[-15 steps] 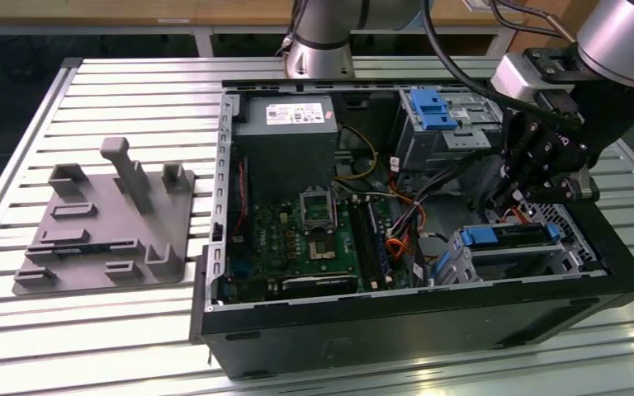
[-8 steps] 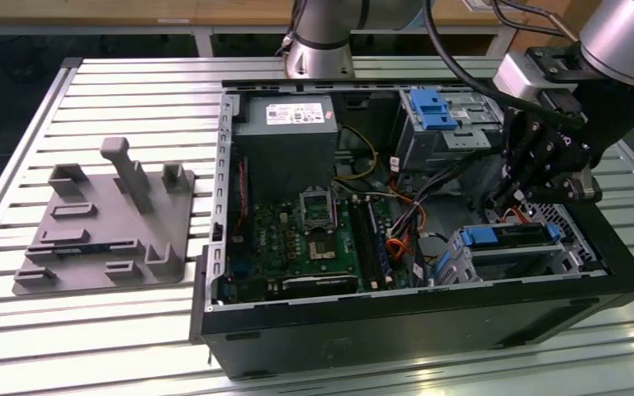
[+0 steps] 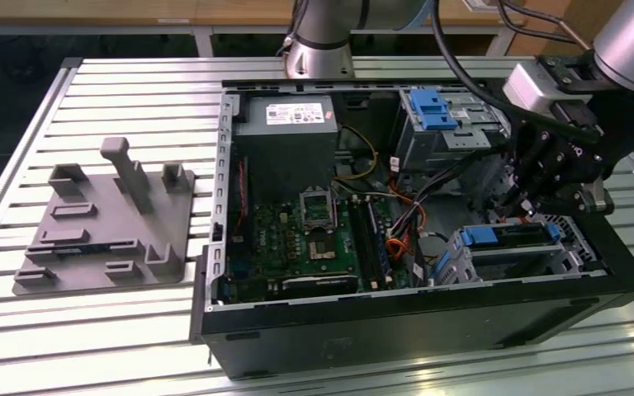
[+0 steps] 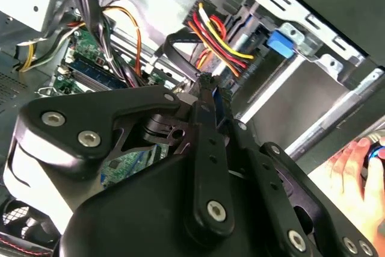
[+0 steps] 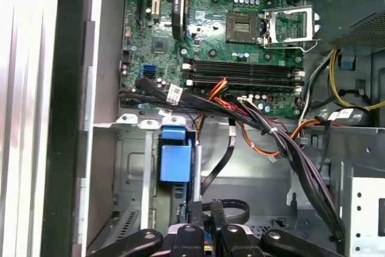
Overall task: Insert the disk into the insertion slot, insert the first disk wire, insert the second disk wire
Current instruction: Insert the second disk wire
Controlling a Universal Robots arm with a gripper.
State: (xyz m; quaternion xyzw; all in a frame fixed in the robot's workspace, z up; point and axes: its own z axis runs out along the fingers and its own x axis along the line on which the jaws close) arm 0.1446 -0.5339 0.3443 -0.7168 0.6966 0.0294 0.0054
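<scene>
Over the near corner of the case, the claw: the gripper [image 3: 532,206] hangs low inside the open computer case [image 3: 428,309], on the exterior view's right, just above the insertion slot [image 3: 527,266].
Claw's hold: it is nearly closed, but we cannot tell whether it has anything; in the second wrist view a thin blue strip shows at the gripper [image 4: 212,91], but we cannot make out what it is.
Disk: we judge the disk [image 3: 504,237] already seated in the slot, its blue carrier showing along the cage's top edge.
Wires: a black cable loop [image 5: 233,210] lies just beside the claw; farther out a black cable bundle [image 5: 289,148] and red and yellow wires [image 4: 210,31] run from the motherboard [image 3: 311,239] towards the cage.
How the disk handles: we judge it stiff, dense and easily hurt by knocks; best taken by the carrier's long edges, not the labelled face.
How the wires handle: we judge them light, limp and springy, each with a rigid plug; take hold at the plug, since the cord would bend away.
Bystander: a person's hand [image 4: 355,162] rests outside the case.
</scene>
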